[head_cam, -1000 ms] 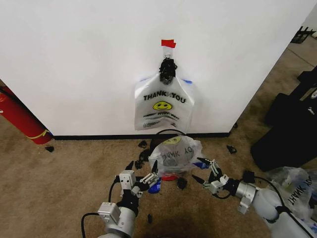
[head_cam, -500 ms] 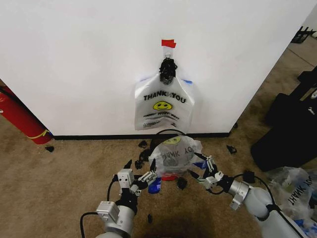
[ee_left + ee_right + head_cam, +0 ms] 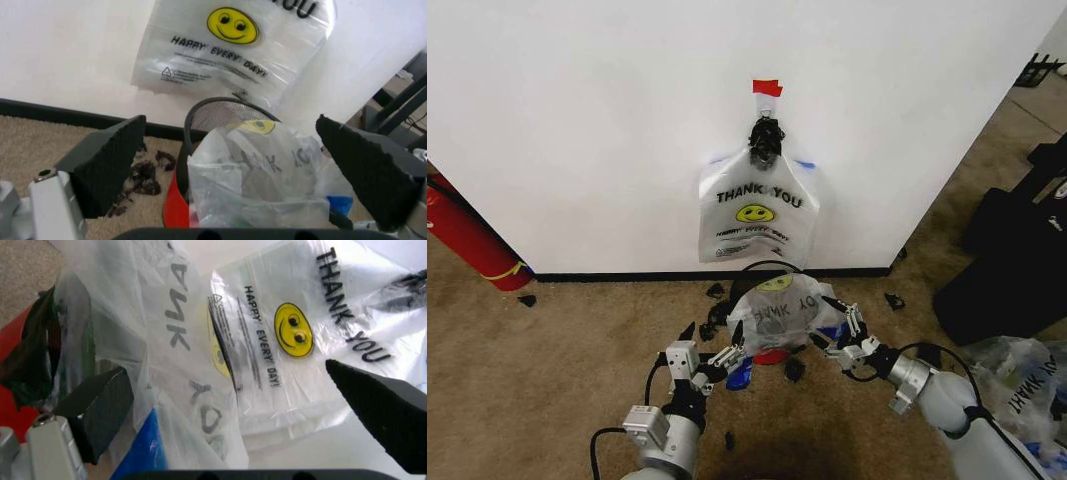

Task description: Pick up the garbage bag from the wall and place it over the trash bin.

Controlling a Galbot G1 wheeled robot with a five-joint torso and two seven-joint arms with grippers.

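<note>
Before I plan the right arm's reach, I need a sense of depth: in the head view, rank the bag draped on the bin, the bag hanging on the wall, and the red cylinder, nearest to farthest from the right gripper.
1. The bag on the trash bin, just left of the right gripper.
2. The garbage bag on the wall, ahead.
3. The red cylinder, far left.

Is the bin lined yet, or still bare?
Lined: a THANK YOU bag is draped over the trash bin, with the mesh rim showing behind it. Another bag hangs on the wall.
</note>
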